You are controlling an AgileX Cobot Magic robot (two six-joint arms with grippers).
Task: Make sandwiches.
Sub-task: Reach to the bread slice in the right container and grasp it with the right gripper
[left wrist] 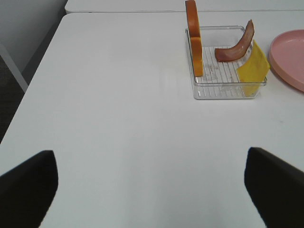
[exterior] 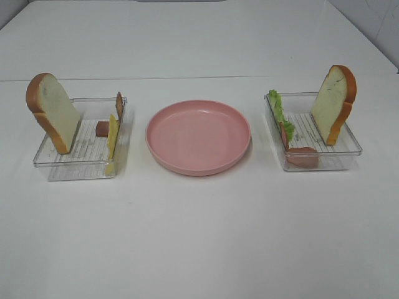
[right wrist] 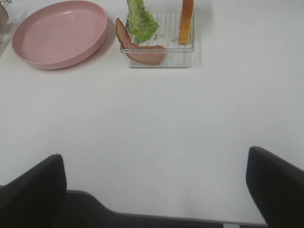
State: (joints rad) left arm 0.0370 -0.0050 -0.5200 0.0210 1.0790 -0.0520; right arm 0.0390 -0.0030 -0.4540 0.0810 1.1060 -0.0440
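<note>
No stacked sandwich shows; the parts lie in two clear trays. The left tray (exterior: pixel 75 168) holds an upright bread slice (exterior: pixel 53 112), a meat strip (exterior: pixel 119 103) and a yellow cheese square (exterior: pixel 112 140). The right tray (exterior: pixel 349 159) holds a bread slice (exterior: pixel 333 103), green lettuce (exterior: pixel 277 112) and meat (exterior: pixel 302 156). The pink plate (exterior: pixel 198 136) between them is bare. My left gripper (left wrist: pixel 152 190) is open, well short of its tray (left wrist: pixel 223 92). My right gripper (right wrist: pixel 156 190) is open, well short of the lettuce (right wrist: pixel 140 21). Neither gripper shows in the exterior view.
The white table's left edge (left wrist: pixel 42 71) drops to a grey floor in the left wrist view. Its front edge (right wrist: pixel 166 216) runs below my right gripper. The plate also shows in the left wrist view (left wrist: pixel 289 57) and the right wrist view (right wrist: pixel 61 33).
</note>
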